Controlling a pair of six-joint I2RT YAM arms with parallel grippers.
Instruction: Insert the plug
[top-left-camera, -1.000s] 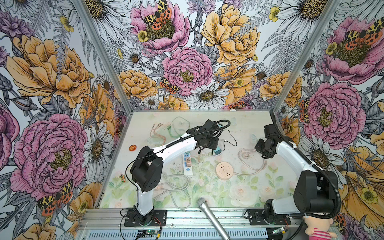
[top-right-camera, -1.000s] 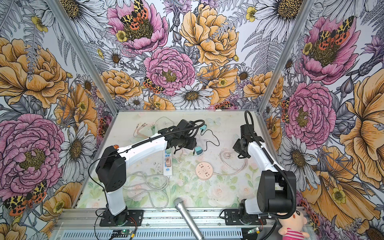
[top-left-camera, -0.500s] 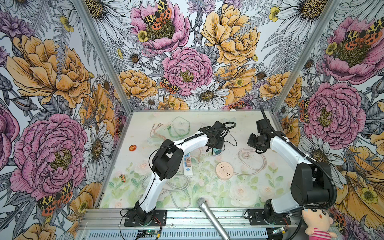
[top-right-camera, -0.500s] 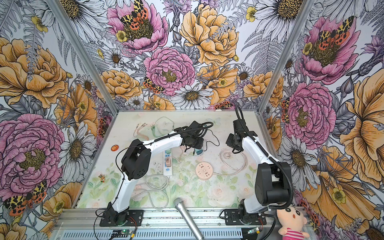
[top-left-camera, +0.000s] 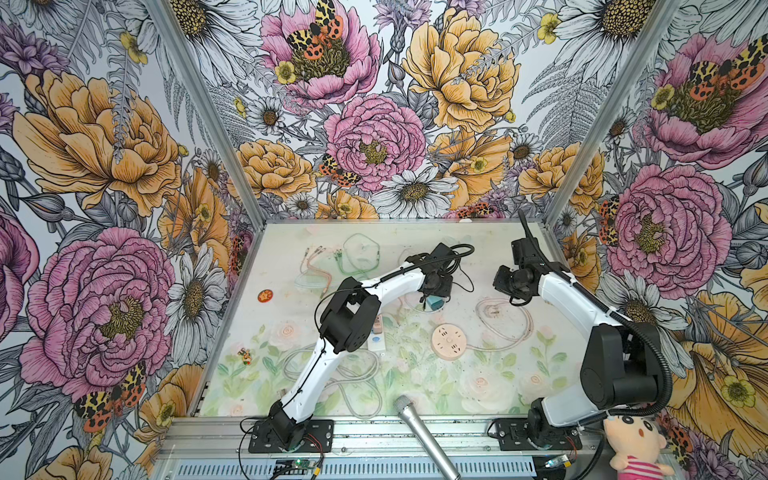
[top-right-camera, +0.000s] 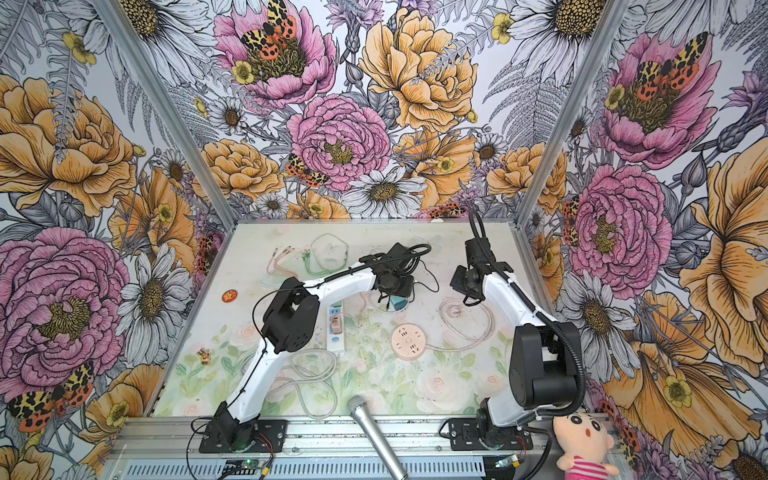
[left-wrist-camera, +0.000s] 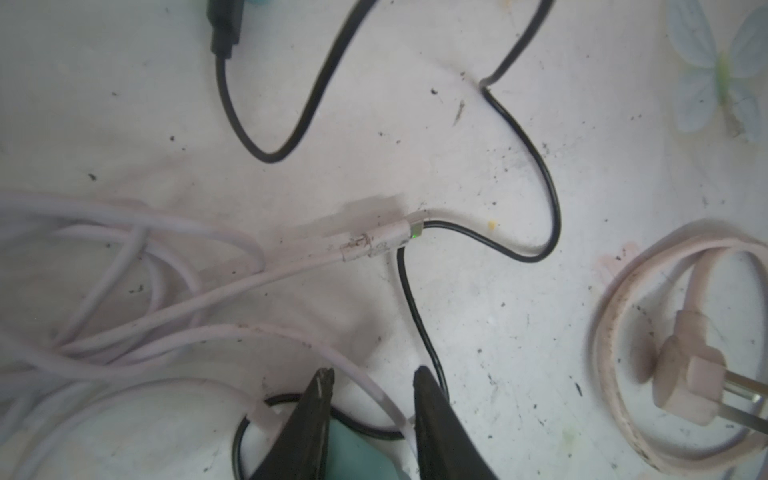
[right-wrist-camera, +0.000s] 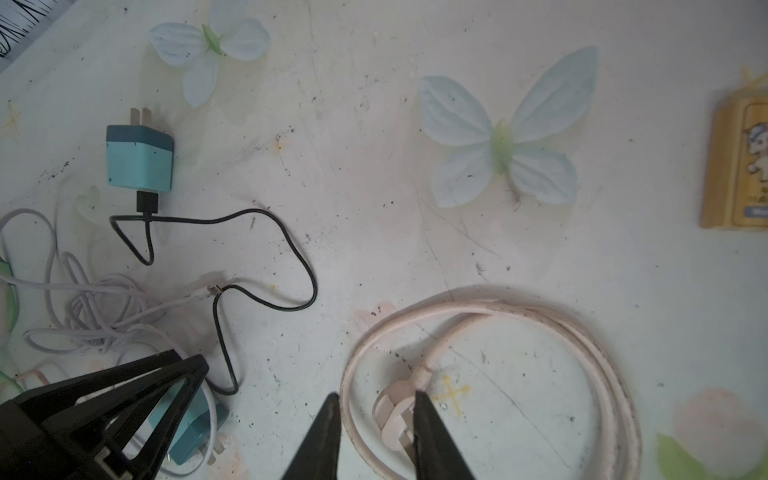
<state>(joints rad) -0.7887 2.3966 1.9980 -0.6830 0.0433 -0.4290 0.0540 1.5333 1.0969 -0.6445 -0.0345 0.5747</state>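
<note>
Beneath right claw (right-wrist-camera: 374, 397), between parted jaws: pink plug (right-wrist-camera: 392, 415), cord (right-wrist-camera: 582, 328) looped around.

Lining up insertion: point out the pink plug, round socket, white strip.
pink plug (right-wrist-camera: 392, 415), right wrist view, its body.
round socket (top-left-camera: 446, 339), in a top view, face centre.
white strip (top-right-camera: 336, 343), in a top view, near end.

The left arm (top-left-camera: 388, 284) reaches forward, elbow raised, its left claw (left-wrist-camera: 373, 374) pointing down, jaws part-way apart. Well off to that claw's right, the right arm (top-left-camera: 569, 293) holds the right claw (right-wrist-camera: 376, 397) likewise, jaws part-way apart.
</note>
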